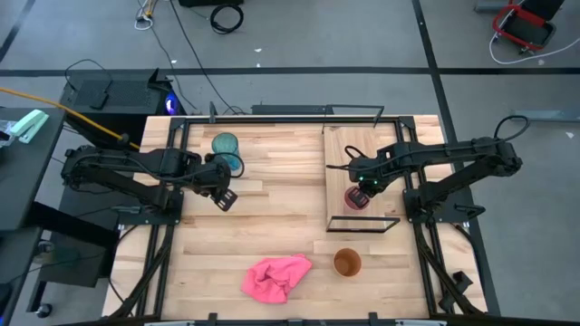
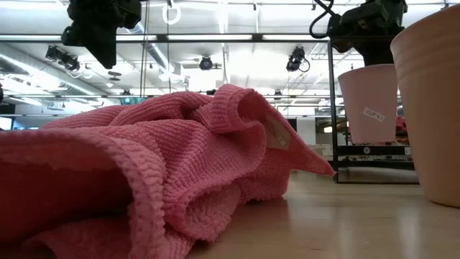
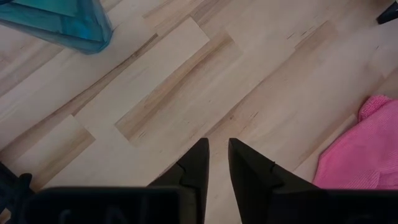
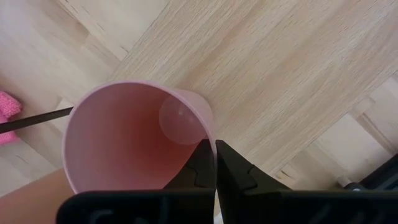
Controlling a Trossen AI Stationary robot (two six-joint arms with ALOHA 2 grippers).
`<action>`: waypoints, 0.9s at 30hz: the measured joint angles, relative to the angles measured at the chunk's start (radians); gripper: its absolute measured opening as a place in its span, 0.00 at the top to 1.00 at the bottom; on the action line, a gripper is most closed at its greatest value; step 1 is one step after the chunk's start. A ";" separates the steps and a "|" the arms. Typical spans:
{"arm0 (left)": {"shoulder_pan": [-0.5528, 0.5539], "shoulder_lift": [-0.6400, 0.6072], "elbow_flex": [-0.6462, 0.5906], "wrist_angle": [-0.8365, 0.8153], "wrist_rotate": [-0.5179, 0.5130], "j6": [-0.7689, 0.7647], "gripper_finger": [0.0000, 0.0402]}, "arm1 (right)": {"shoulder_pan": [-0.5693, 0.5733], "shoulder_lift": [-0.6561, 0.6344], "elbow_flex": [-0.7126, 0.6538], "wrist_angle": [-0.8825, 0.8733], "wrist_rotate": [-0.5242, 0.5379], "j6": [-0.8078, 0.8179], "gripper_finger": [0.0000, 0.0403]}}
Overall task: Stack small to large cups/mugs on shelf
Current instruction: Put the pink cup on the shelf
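Observation:
My right gripper (image 1: 363, 187) is shut on the small pink cup (image 1: 356, 198), over the near part of the shelf (image 1: 381, 154), a light board in a black wire frame. In the low view the pink cup (image 2: 370, 101) hangs under that gripper, beside the orange cup (image 2: 431, 108). The orange cup (image 1: 347, 263) stands upright on the tabletop near the front edge. The translucent teal cup (image 1: 227, 152) is on the table's far left. My left gripper (image 1: 226, 197) hovers just near of it, its fingers a narrow gap apart, touching nothing. My right gripper pinches the pink cup's rim wall (image 4: 208, 134), one finger (image 4: 199, 168) inside the cup and the other (image 4: 235, 171) outside. The fingers come from above, pointing down. The cup stays mouth-up and slightly tilted; I cannot tell whether its base touches the shelf board (image 4: 280, 74).
A crumpled pink cloth (image 1: 276, 276) lies near the table's front edge, left of the orange cup, and fills most of the low view (image 2: 165, 165). The shelf's black wire frame (image 1: 362, 224) rises along its near edge. Bare planks stretch between the two arms.

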 joint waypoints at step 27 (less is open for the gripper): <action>0.000 0.000 0.000 0.000 0.000 -0.001 0.83 | 0.001 0.008 0.000 -0.002 -0.015 -0.003 0.98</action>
